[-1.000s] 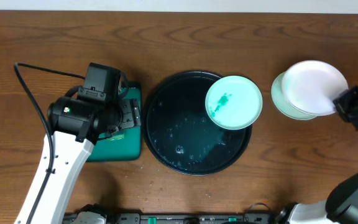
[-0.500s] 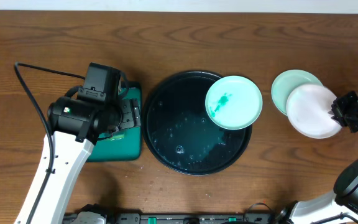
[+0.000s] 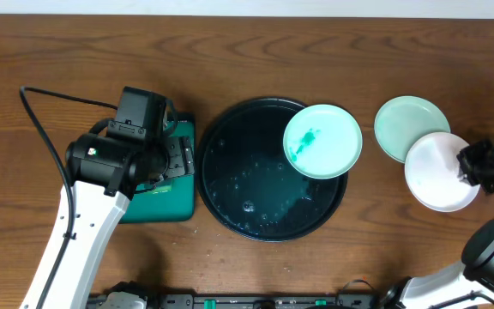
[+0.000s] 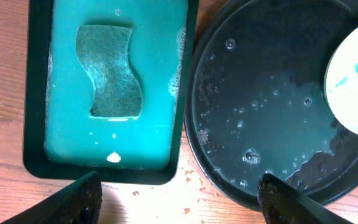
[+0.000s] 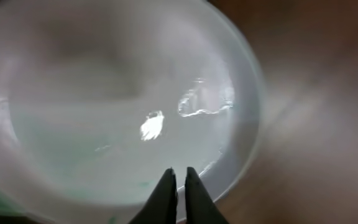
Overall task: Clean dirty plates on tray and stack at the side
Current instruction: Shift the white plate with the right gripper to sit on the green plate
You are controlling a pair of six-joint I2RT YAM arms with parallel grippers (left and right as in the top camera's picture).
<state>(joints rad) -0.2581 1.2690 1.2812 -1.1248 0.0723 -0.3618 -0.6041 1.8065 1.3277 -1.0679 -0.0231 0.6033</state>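
**Right gripper**: the jaws are drawn in to a narrow slit. The dark, tapered fingertips lie at the near rim of the white plate. Whether that rim is pinched between them cannot be determined. The wrist view is soft and blurred. The plate is round, shallow and glossy, with wet highlights just beyond the tips.

**Plates beside it:** from overhead, the white plate sits on the wooden table, directly against the gripper. Its far edge overlaps a pale mint plate, so part of the mint rim is hidden.

**Left gripper**: the jaws are spread wide and hold nothing. Only the two black fingertips show, cut off by the bottom of the frame.
- Beyond one tip is a rectangular green tray with a black rim. It holds opaque teal liquid and a dark green, wavy-edged sponge with a coarse face.
- Beyond the other tip is the tray, round, glossy and black, wet and dotted with bubbles.

**Third plate**: this plate is pale mint with a teal-green smear. It rests on the tray's raised rim on the side towards the right gripper, well apart from both grippers.
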